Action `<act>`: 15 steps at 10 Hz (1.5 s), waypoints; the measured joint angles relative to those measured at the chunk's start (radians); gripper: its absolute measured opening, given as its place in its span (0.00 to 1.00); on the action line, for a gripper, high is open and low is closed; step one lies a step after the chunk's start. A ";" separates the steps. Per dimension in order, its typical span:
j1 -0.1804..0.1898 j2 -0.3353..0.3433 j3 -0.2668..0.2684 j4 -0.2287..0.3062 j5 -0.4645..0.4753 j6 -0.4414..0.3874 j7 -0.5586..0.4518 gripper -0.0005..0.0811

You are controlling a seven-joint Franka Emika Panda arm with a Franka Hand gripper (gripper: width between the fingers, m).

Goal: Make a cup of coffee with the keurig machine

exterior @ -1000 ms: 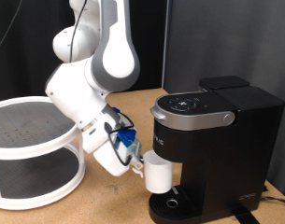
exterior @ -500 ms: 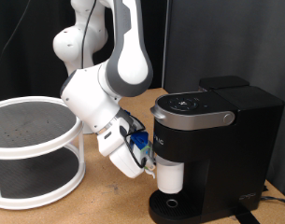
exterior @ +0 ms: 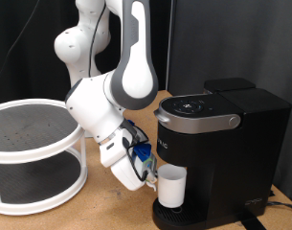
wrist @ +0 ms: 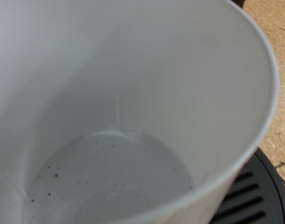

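Observation:
The keurig machine [exterior: 232,134] is a black box with a silver-grey lid handle, standing at the exterior view's right. The white cup [exterior: 173,188] is upright under its brew head, at or just above the round drip base [exterior: 157,217]. My gripper [exterior: 152,177] is at the cup's left side, shut on it, with the white arm bent low behind. In the wrist view the cup's speckled white inside [wrist: 123,103] fills almost the whole frame, and the black drip grate [wrist: 262,194] shows in one corner. The gripper's fingers do not show in the wrist view.
A white round two-tier rack [exterior: 31,144] stands on the wooden table [exterior: 102,206] at the exterior view's left. A dark curtain hangs behind. A black cable [exterior: 280,201] runs past the machine's right side.
The arm has swung towards the exterior view's right and lowered. It has lowered the cup under the brew head, over the drip base.

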 joint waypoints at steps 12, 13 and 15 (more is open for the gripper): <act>-0.055 0.096 0.006 0.080 0.054 -0.132 -0.023 0.09; -0.055 0.096 0.008 0.080 0.054 -0.130 -0.022 0.09; -0.055 0.097 0.009 0.078 0.045 -0.130 -0.013 0.09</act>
